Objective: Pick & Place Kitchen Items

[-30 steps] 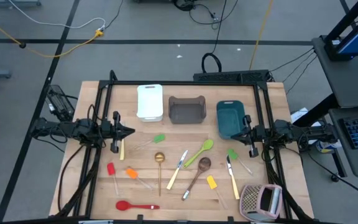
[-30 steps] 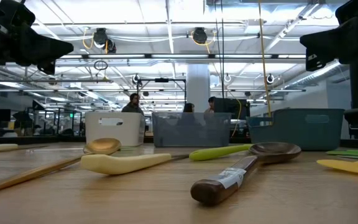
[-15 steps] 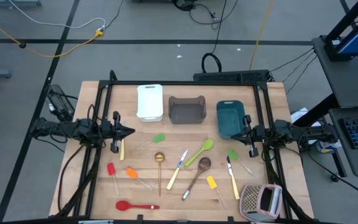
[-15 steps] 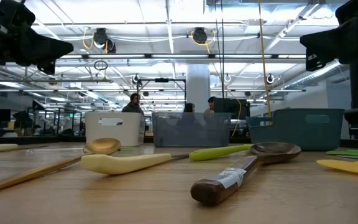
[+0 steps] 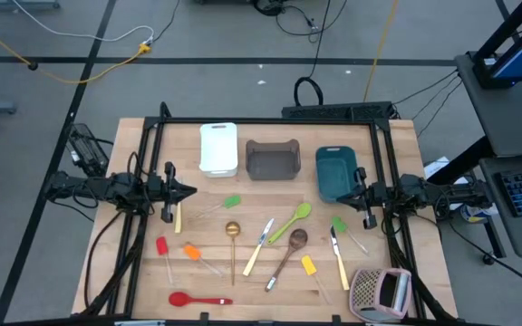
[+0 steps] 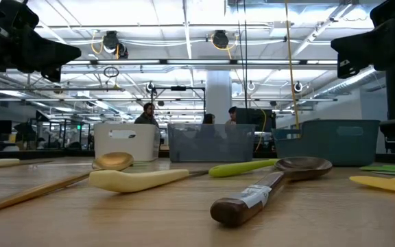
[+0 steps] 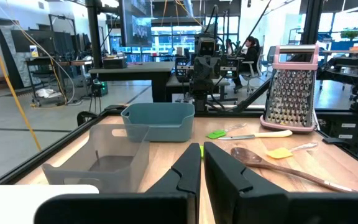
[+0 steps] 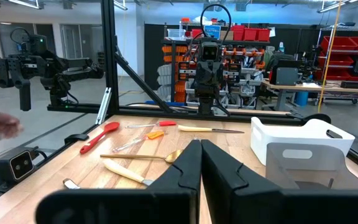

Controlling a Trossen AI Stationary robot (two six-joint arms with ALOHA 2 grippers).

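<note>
A: Which step is this?

B: None begun, I'd judge. The left hand (image 5: pixel 191 191) hangs closed and empty by the surface's (image 5: pixel 397 145) left edge, the right hand (image 5: pixel 348 195) likewise by the right edge.

A: And the utensils?

B: Spread over the middle and front: green spatula (image 5: pixel 231 202), gold ladle (image 5: pixel 233 232), lime spoon (image 5: pixel 295 217), brown spoon (image 5: pixel 290 247), red spoon (image 5: pixel 188 300). The white tub (image 5: pixel 218 148), grey tub (image 5: pixel 272 159) and teal tub (image 5: pixel 336 172) line the back edge.

A: Next?

B: One hand must open and descend over a handle, probably the green spatula nearest the left hand.
</note>
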